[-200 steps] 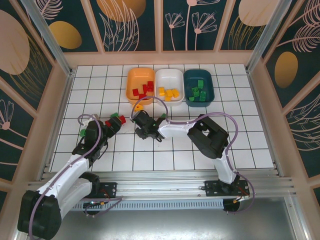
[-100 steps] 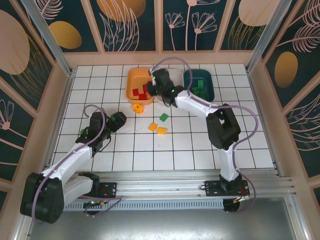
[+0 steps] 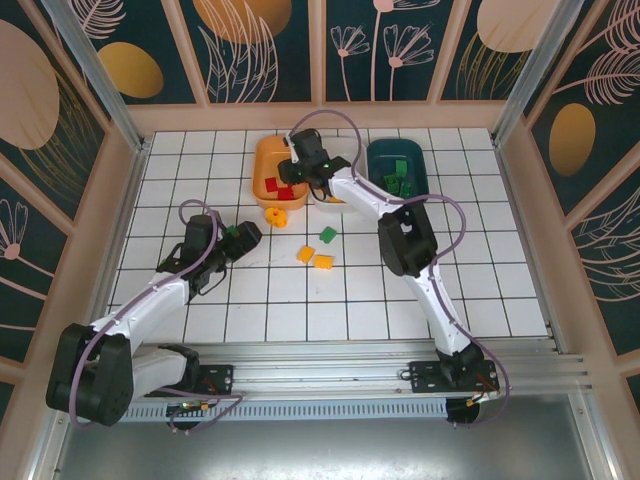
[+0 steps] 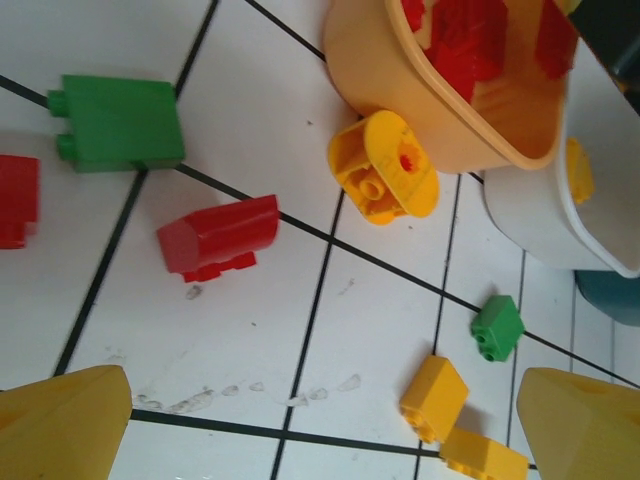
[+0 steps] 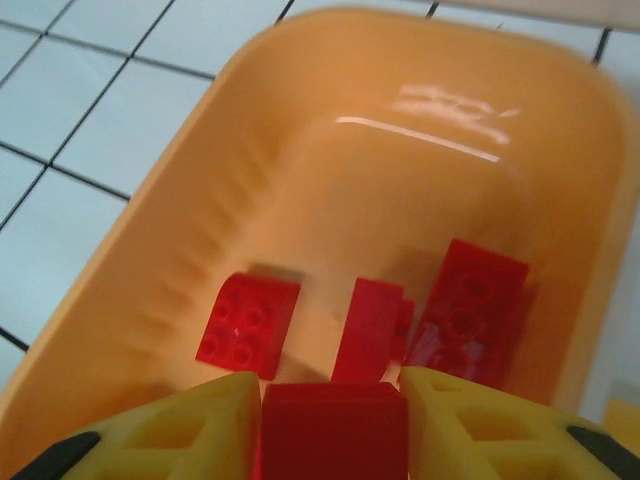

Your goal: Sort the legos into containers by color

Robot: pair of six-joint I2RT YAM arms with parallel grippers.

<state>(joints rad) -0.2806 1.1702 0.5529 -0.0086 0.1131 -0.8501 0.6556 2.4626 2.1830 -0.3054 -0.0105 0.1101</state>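
Red lego (image 5: 333, 428), wrist view: pinched by right fingers (image 5: 180, 430) over orange container (image 5: 440, 130).

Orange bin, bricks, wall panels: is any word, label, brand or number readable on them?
None can be read. The orange bin, the red brick in the right gripper and the loose green brick carry no legible text. The wall panels bear plant drawings, no lettering.

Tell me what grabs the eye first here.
The right gripper clamps a red brick just above the orange bin, where other red bricks lie. The left gripper hangs open over a loose red lego and a green lego on the white tiles.
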